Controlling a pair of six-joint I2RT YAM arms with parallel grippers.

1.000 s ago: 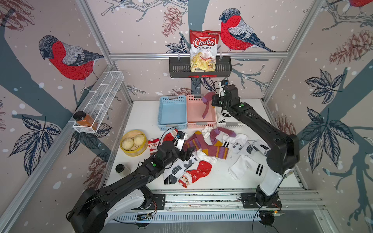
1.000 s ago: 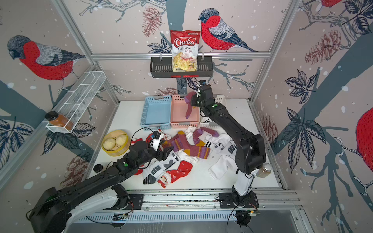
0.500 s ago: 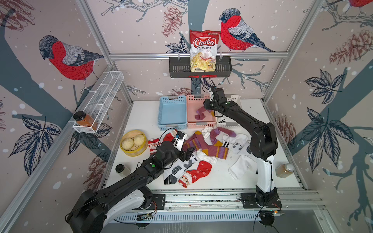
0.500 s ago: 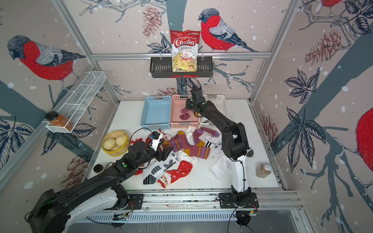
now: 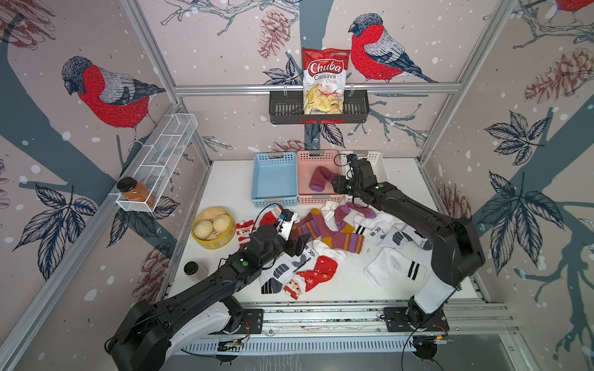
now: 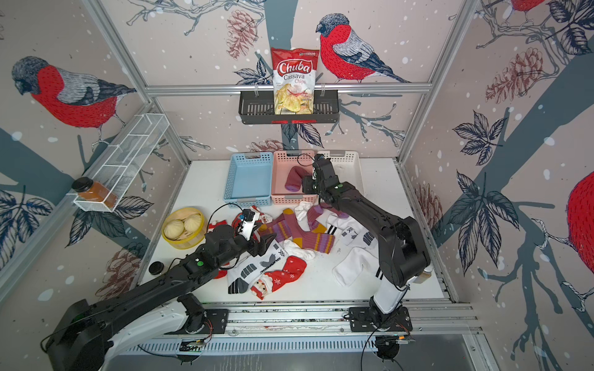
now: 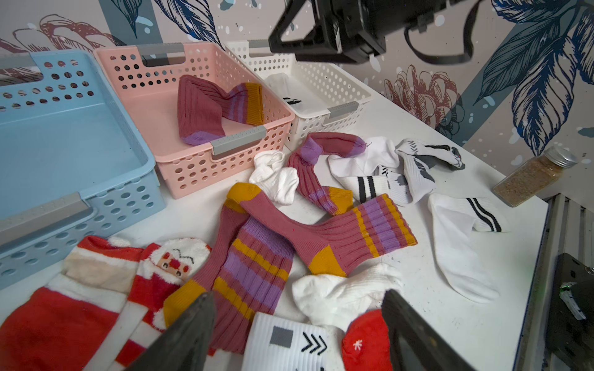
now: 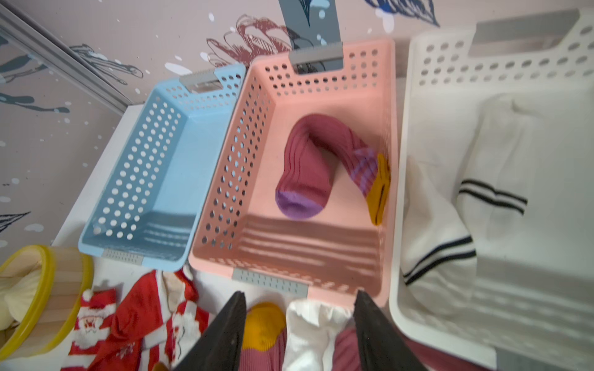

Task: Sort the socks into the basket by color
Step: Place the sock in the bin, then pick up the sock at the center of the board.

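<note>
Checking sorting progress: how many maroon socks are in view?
4. One maroon sock lies in the pink basket; two crossed socks lie mid-pile; a curled sock lies just in front of the white basket. More may hide under the pile.

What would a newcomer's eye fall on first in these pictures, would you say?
The jumbled heap of socks mid-table stands out first: red Santa, maroon striped, white. Behind it, the pink basket holds a single maroon sock, beside the empty blue basket. On the back wall, a chips bag stands in a black rack.
</note>
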